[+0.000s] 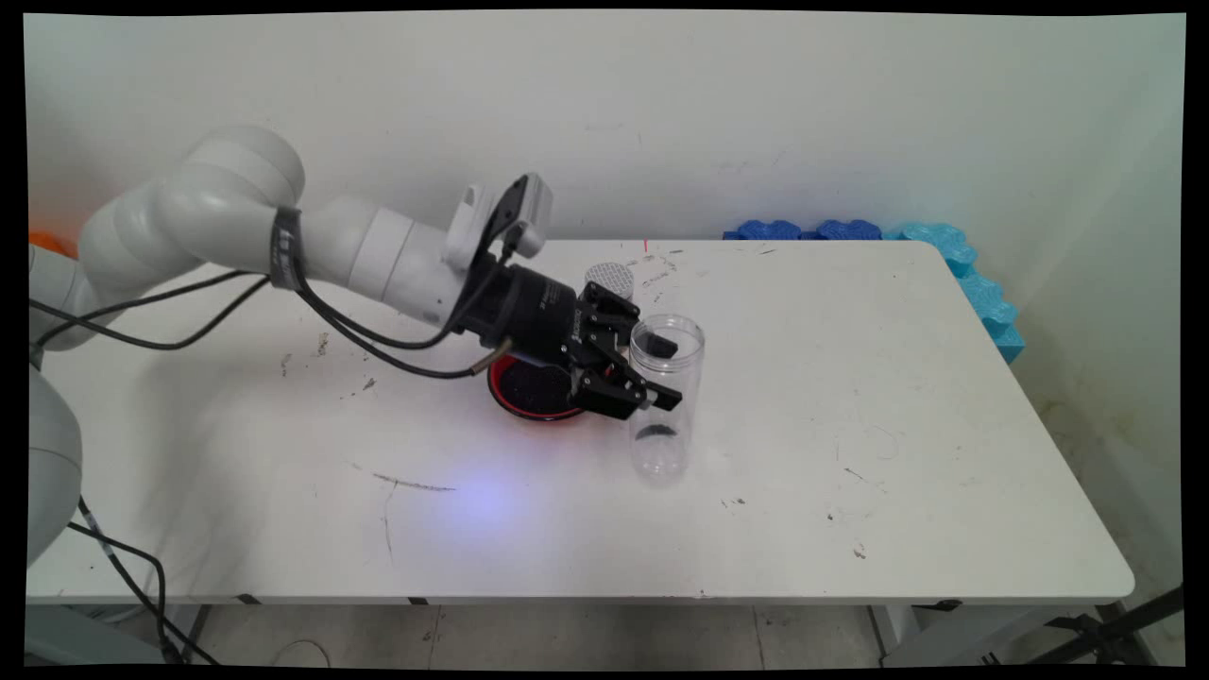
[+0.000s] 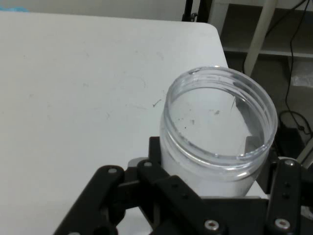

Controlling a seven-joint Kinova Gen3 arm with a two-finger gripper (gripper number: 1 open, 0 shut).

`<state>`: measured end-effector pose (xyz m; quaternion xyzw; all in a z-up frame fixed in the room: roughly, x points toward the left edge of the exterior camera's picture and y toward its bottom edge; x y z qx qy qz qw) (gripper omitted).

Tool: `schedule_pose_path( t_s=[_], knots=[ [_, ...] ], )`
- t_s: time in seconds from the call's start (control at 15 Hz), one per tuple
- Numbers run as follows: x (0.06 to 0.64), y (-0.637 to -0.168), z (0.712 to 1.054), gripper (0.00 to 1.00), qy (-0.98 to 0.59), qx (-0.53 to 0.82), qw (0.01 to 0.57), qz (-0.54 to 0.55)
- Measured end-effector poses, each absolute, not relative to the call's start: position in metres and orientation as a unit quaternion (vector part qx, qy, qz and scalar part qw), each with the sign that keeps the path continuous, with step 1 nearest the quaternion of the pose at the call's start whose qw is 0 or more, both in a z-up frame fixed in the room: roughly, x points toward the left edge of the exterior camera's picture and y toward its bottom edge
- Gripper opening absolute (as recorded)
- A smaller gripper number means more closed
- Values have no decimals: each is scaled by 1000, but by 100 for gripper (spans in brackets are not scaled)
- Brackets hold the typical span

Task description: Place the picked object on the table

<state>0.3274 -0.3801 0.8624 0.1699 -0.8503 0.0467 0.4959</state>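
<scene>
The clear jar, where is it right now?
In the main view the clear jar stands upright near the table's middle, between the gripper's fingers, just right of a red bowl.

The main view looks down from above the table's (image 1: 850, 453) near side toward the back wall. The hand view looks along the gripper (image 1: 652, 373), close above a clear jar (image 2: 217, 132). Both views share jar and tabletop.
</scene>
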Motion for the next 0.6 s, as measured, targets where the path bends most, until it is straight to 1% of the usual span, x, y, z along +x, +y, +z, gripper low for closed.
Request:
schedule_pose_path(
  t_s=[0.6],
  knots=[
    [322,-376,833,0,-849,186,493,41]
  ],
)
